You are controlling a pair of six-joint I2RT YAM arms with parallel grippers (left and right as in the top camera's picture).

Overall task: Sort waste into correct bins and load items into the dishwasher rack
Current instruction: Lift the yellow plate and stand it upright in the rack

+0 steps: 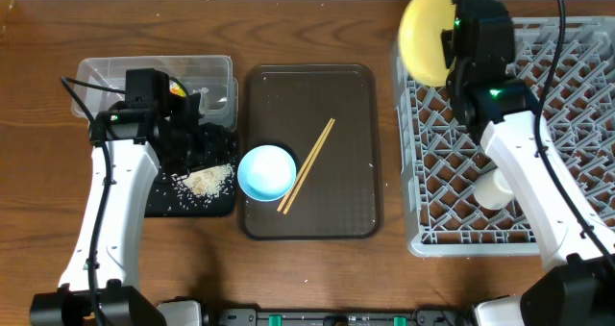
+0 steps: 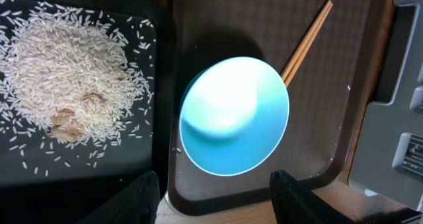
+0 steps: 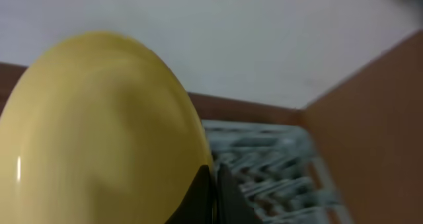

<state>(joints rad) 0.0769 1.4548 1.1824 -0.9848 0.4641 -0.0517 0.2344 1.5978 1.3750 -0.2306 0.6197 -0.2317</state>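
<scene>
My right gripper [image 1: 452,52] is shut on the rim of the yellow plate [image 1: 426,33], holding it on edge above the far left corner of the grey rack [image 1: 577,124]. The right wrist view shows the fingers [image 3: 215,194] pinching the plate [image 3: 99,131]. My left gripper [image 1: 197,145] is open and empty over the black tray [image 1: 159,199], which holds the rice heap [image 1: 209,180]. In the left wrist view the open fingers [image 2: 218,201] frame the light blue bowl [image 2: 234,115], chopsticks [image 2: 307,42] and rice [image 2: 66,78]. The snack wrapper [image 1: 178,88] lies in the clear tub [image 1: 106,73].
The blue bowl [image 1: 266,172] and chopsticks [image 1: 307,164] lie on the dark brown serving tray [image 1: 336,105] between the bins and the rack. A pale cup-like item [image 1: 492,189] sits in the rack's near part. Loose rice grains are scattered on the black tray.
</scene>
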